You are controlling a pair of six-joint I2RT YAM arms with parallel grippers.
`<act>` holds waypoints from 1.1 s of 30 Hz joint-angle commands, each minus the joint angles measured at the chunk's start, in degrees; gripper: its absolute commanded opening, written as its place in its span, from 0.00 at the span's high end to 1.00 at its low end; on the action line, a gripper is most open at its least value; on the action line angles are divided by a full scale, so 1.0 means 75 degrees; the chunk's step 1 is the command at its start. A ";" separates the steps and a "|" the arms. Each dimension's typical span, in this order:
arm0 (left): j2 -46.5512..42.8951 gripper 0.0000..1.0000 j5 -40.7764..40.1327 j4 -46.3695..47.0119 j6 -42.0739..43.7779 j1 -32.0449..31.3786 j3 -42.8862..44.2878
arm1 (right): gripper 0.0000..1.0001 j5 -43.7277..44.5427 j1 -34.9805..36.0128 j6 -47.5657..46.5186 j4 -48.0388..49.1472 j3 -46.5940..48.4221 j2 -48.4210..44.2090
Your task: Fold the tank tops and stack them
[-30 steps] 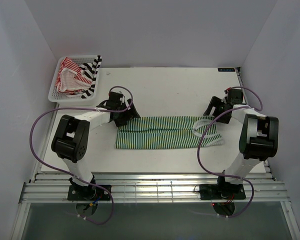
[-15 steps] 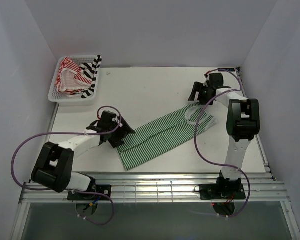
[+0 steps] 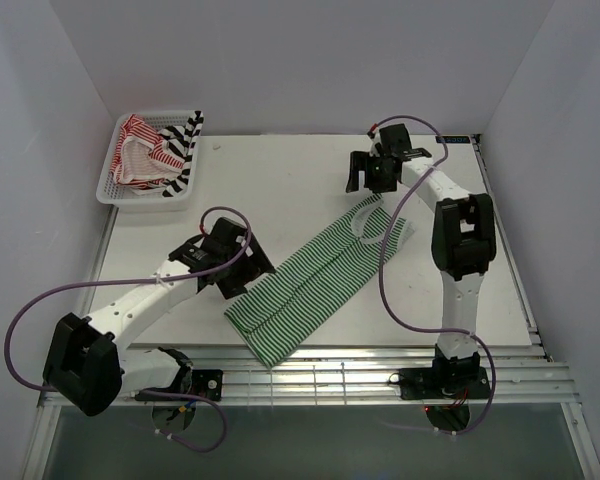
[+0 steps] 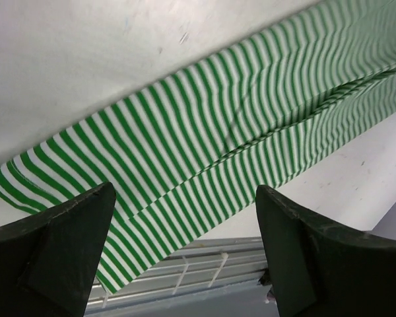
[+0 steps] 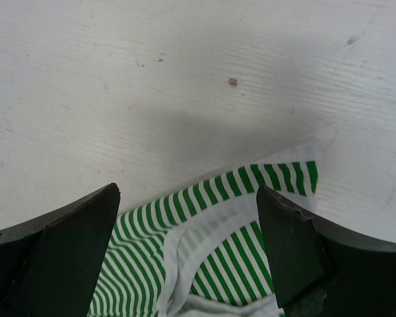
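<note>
— Where's the green-and-white tank top (image 3: 315, 285)?
— Flat on the table (image 3: 310, 165), slanting from the near edge toward the far right (straps farthest). My left pincer (image 4: 185, 198) hangs spread wide over its near part, gripping nothing. My right pincer (image 5: 188, 198), spread too, is over the strap end.
— The others?
— Red-and-white top (image 3: 135, 160) and black-and-white top (image 3: 185, 150) lie heaped in the basket (image 3: 108, 185), far left corner.

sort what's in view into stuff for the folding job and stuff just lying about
For the job:
green-and-white tank top
red-and-white tank top
black-and-white tank top

Just lying about:
white mesh basket, which holds the red and black tops
</note>
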 commanded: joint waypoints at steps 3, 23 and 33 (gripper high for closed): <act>-0.0151 0.02 -0.1268 -0.0572 0.0840 -0.0021 0.1046 | 0.10 0.0407 0.0034 -0.0200 -0.0501 -0.0582 -0.2368; 0.1102 0.02 -0.1728 -0.0174 0.1625 0.0201 0.1832 | 0.10 0.1061 0.0937 0.0914 0.0696 -0.5122 -0.3709; 0.0985 0.02 -0.1084 -0.0069 0.1859 0.0447 0.1363 | 0.10 0.0654 0.0399 0.0587 0.0683 -0.3731 -0.1565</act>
